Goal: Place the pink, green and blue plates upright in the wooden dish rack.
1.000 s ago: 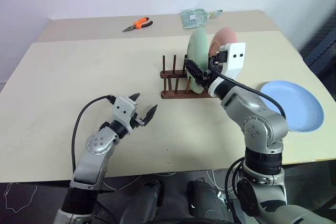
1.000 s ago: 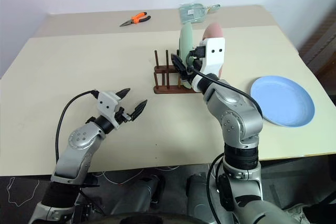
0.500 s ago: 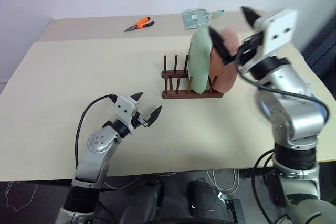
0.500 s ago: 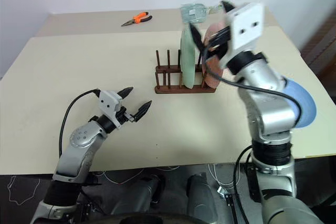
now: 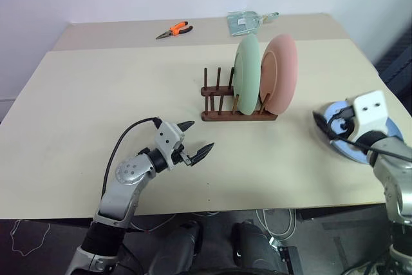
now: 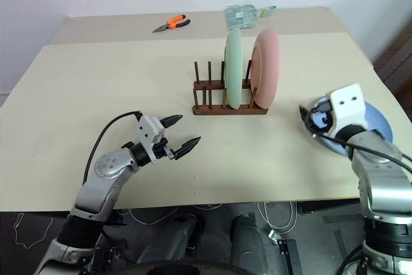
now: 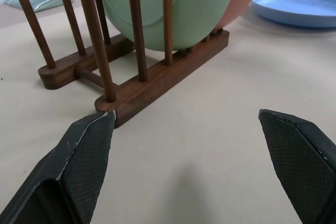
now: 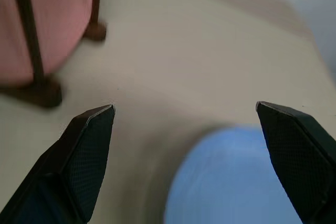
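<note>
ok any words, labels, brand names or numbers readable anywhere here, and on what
None can be read.
Clear packet at the table's far edge: something may be printed inside, too small to read.
Plates, wooden dish rack, orange-handled pliers: no markings seen.

The dark wooden dish rack (image 5: 237,104) sits ahead of my open left claw (image 5: 192,142), holding the green plate (image 5: 246,74) and pink plate (image 5: 280,75) upright, side by side. The blue plate (image 6: 373,127) lies flat just under my open right claw (image 6: 308,118).
</note>
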`<state>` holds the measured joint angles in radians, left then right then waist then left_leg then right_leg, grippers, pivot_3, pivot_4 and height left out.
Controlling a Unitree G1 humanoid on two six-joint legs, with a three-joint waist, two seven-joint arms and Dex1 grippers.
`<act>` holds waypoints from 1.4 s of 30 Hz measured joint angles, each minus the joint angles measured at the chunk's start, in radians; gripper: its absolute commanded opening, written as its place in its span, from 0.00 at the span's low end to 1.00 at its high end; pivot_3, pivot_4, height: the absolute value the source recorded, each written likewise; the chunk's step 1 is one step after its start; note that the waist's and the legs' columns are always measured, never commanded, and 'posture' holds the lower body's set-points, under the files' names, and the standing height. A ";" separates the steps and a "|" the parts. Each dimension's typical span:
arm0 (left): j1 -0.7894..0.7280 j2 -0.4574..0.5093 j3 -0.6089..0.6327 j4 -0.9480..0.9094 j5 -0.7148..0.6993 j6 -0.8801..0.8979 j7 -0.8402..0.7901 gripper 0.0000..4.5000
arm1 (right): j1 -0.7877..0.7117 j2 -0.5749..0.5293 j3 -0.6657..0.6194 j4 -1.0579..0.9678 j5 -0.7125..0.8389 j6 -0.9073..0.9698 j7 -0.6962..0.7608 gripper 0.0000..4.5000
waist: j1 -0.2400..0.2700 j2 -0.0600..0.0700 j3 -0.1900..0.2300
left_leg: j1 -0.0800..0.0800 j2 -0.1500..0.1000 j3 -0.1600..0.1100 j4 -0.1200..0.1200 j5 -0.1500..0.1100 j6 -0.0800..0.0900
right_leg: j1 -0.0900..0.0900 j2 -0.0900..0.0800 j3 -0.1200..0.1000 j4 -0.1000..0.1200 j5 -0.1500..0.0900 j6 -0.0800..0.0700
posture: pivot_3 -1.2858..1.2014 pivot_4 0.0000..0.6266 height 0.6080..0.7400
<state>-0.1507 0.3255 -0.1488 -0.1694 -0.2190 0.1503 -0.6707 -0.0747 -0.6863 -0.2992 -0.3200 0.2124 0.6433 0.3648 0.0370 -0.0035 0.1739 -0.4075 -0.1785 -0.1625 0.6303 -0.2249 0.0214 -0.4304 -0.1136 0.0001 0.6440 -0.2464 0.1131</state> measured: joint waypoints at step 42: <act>-0.036 0.030 0.135 0.209 0.113 -0.227 0.182 1.00 | -0.747 0.647 0.042 -0.162 1.130 0.100 -0.500 0.00 | -0.008 0.004 0.002 | 0.000 0.001 -0.001 -0.001 0.000 0.001 | -0.001 0.002 0.000 -0.002 0.002 0.000 | 0.52 0.24 1.00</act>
<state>-0.1871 0.3556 -0.0141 0.0393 -0.1059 -0.0768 -0.4891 -0.8213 -0.0396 -0.2570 -0.4820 1.3423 0.7436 -0.1350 0.0295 0.0005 0.1758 -0.4079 -0.1779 -0.1634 0.6291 -0.2251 0.0220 -0.4311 -0.1121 0.0004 0.6422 -0.2444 0.1128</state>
